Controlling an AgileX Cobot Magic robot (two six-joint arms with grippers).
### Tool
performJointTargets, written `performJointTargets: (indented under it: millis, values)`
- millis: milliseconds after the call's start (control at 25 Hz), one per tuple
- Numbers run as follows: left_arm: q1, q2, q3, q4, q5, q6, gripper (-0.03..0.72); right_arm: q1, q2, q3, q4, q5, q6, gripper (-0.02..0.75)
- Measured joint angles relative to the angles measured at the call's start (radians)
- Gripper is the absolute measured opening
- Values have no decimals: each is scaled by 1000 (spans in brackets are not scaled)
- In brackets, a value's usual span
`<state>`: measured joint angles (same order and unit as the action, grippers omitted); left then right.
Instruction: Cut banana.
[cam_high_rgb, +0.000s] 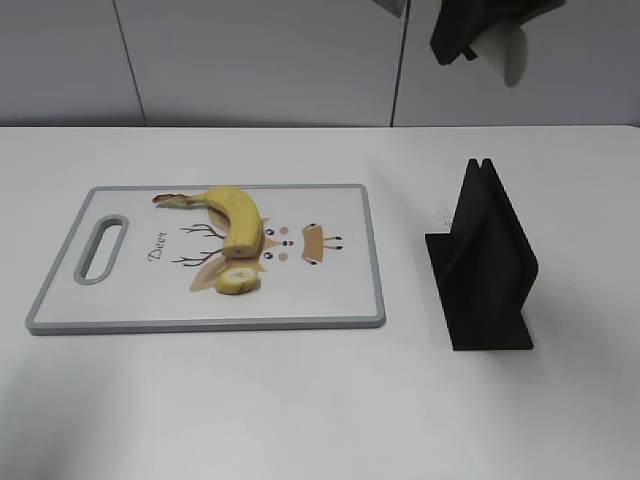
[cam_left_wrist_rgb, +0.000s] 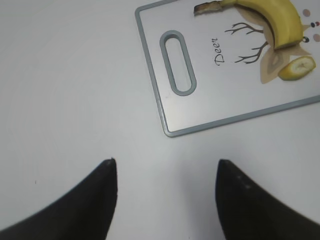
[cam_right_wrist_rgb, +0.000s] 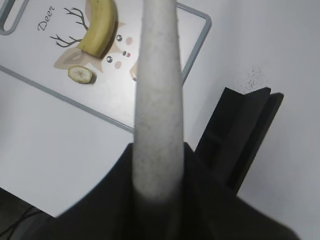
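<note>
A yellow banana lies on the white, grey-rimmed cutting board, with a cut slice beside its cut end. Banana and slice also show in the left wrist view, and in the right wrist view as banana and slice. My right gripper is high at the top right, shut on a pale speckled knife whose tip shows in the exterior view. My left gripper is open and empty over bare table, left of the board.
A black knife stand stands right of the board, empty; it also shows in the right wrist view. The board has a handle slot at its left end. The white table surrounds everything.
</note>
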<state>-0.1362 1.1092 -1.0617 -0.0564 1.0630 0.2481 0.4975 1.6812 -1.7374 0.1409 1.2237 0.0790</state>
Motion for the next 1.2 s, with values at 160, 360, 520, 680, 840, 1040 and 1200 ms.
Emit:
performJointTargets:
  millis: [160, 360, 520, 680, 840, 1040, 1200]
  values:
    - [0, -111, 72, 9, -2, -3, 593, 1, -60, 65, -43, 2, 67, 170]
    - [0, -240, 170, 9, -2, -8, 593, 1, -137, 170, -81, 2, 128, 170]
    - [0, -345, 264, 9, -4, -21, 593, 0, -204, 287, -119, 2, 181, 170]
    - [0, -452, 356, 26, -5, -25, 593, 0, -251, 377, -126, -13, 216, 170]
    - [0, -572, 425, 34, -5, -25, 592, -4, -284, 464, -128, -66, 256, 170]
    - [0, -721, 483, 35, -2, -25, 591, -47, -301, 551, -122, -101, 279, 169]
    - [0, -856, 535, 30, 0, -25, 591, -77, -301, 600, -115, -139, 282, 169]
